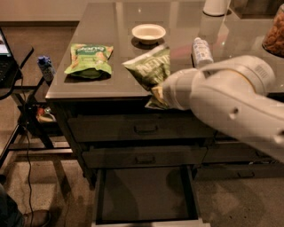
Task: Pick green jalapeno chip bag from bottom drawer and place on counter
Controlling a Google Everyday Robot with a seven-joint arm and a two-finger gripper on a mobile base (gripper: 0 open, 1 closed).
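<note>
The olive-green jalapeno chip bag (151,68) with white block lettering hangs in the air over the front edge of the grey counter (115,31). My gripper (160,94) is shut on the bag's lower corner, and my bulky white arm (230,106) reaches in from the right and hides the fingers. The bottom drawer (146,197) stands pulled open below, its flat dark inside bare.
A brighter light-green snack bag (88,59) lies on the counter's left part. A small white bowl (148,33), a white bottle on its side (202,49) and a white cup (216,6) are farther back. Two shut handled drawers (144,128) sit above the open one. A black stand (17,93) is at the left.
</note>
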